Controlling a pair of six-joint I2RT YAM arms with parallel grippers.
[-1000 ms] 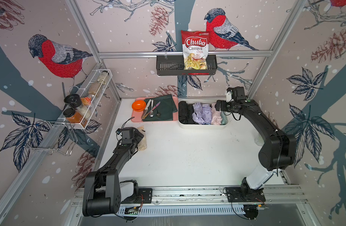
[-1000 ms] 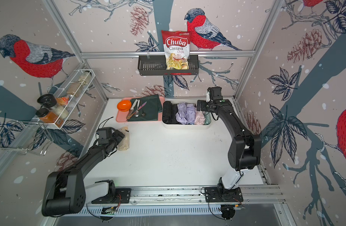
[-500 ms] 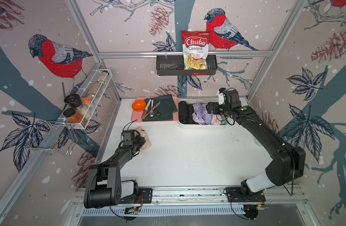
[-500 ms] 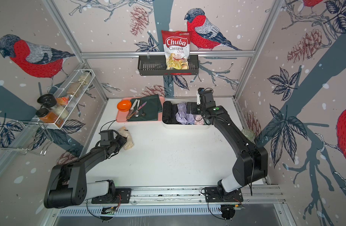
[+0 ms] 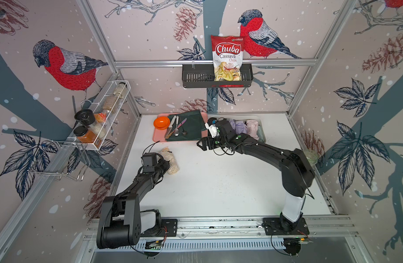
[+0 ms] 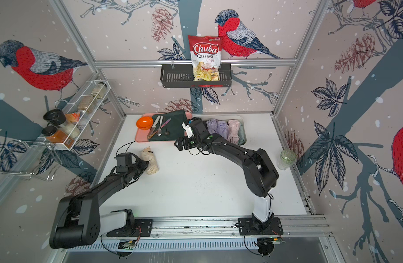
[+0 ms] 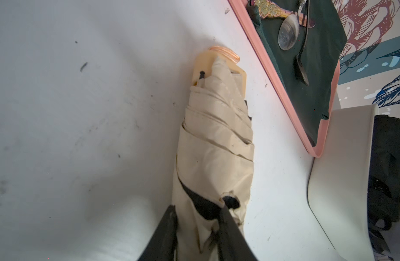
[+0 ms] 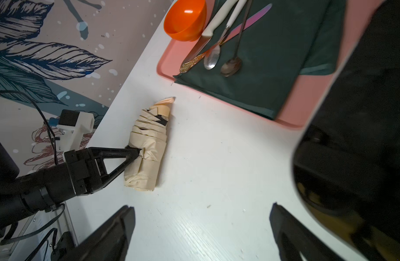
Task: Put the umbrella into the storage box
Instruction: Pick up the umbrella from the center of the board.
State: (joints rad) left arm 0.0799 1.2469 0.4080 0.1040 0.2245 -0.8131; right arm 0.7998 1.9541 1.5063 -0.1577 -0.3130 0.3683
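Folded beige umbrella (image 7: 214, 144) lying flat on the white desk (image 7: 81, 113). The left gripper (image 7: 197, 232) is clamped on the middle of the umbrella, with fabric bunched up between the black fingers (image 7: 164, 237). The handle end points away from the gripper and has an orange loop on it. Just beside the umbrella runs the long edge of a pink tray (image 7: 273, 74) carrying a green cloth (image 7: 312, 90) and spoons (image 7: 287, 34). The tray's corner looks right up against the cream box (image 7: 334, 180), which has something black inside.

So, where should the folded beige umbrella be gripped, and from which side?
Grip the umbrella across its fabric body, around the middle, coming from the left arm's side. It lies flat on the table, and the bundle looks narrow and soft. The left end effector straddles the middle.
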